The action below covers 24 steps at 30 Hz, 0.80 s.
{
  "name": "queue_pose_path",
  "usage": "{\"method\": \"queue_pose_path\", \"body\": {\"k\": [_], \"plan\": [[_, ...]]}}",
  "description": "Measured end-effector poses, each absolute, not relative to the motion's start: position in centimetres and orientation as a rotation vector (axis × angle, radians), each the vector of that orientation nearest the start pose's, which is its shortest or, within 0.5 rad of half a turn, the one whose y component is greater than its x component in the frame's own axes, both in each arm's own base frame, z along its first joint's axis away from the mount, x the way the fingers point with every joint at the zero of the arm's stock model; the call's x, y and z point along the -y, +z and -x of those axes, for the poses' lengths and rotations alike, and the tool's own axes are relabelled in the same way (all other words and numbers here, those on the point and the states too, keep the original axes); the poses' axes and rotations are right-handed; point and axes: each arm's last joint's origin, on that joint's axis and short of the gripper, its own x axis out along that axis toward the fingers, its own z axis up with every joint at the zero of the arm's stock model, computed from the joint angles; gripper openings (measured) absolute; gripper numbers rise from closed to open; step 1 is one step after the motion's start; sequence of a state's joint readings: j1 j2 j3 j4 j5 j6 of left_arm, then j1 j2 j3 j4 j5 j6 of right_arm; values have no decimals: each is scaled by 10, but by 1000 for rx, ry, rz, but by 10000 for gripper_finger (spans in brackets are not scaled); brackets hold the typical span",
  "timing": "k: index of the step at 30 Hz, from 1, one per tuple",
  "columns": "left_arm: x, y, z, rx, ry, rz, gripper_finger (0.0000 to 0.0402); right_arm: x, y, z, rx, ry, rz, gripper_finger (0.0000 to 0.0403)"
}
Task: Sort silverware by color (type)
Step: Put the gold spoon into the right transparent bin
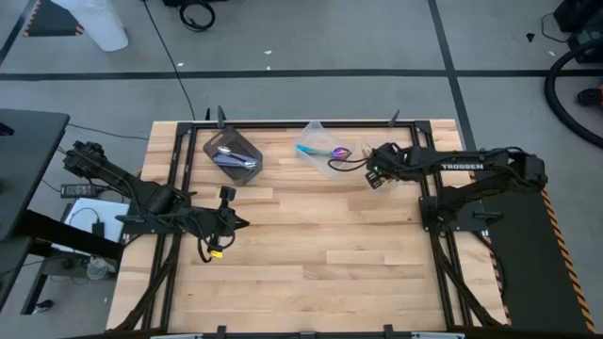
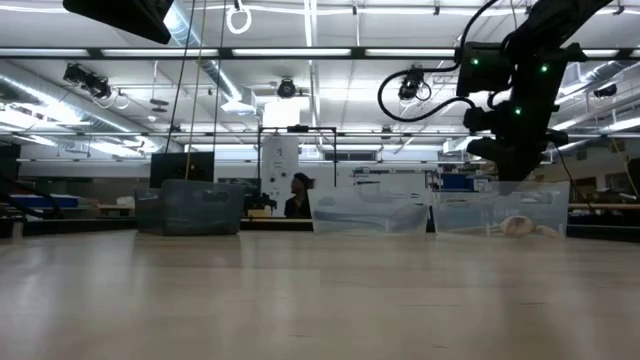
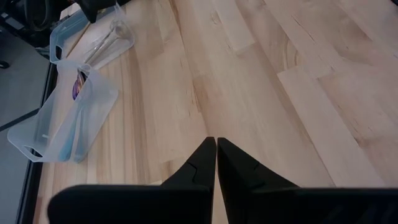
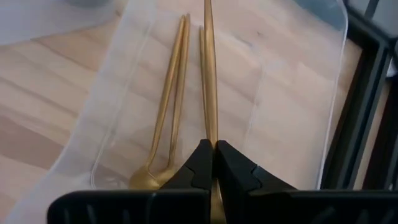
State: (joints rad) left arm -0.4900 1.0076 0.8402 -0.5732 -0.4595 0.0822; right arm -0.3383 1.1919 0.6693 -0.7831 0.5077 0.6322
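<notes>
Overhead camera looks straight down, low one level across the table, wrist cameras close; all share its tubs

My right arm reaches from its base at the table's right edge toward the far side, elbow bent, wrist angled down. Right gripper points downward; in the wrist view I see its two dark fingers pressed together with a slim gold spoon pinched between them. My left arm sits folded low at the table's left side, forearm stretched toward the middle. Left gripper hangs above bare wood, fingers touching tip to tip, nothing between them.
</notes>
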Motion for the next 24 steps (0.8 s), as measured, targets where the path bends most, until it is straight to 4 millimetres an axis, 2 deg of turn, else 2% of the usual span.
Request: {"method": "queue_pose_path", "body": {"k": [6,16,24], "plan": [[83,282,-182,-659,-56,-417,23,77,187,-169,-1073,-1139,-458,20],[83,282,-182,-658,-56,-416,23,76,188,-170,-1076,-1140,-366,21],[83,282,-182,-658,-56,-416,23,75,188,-175,-1029,-1115,-362,21]]}}
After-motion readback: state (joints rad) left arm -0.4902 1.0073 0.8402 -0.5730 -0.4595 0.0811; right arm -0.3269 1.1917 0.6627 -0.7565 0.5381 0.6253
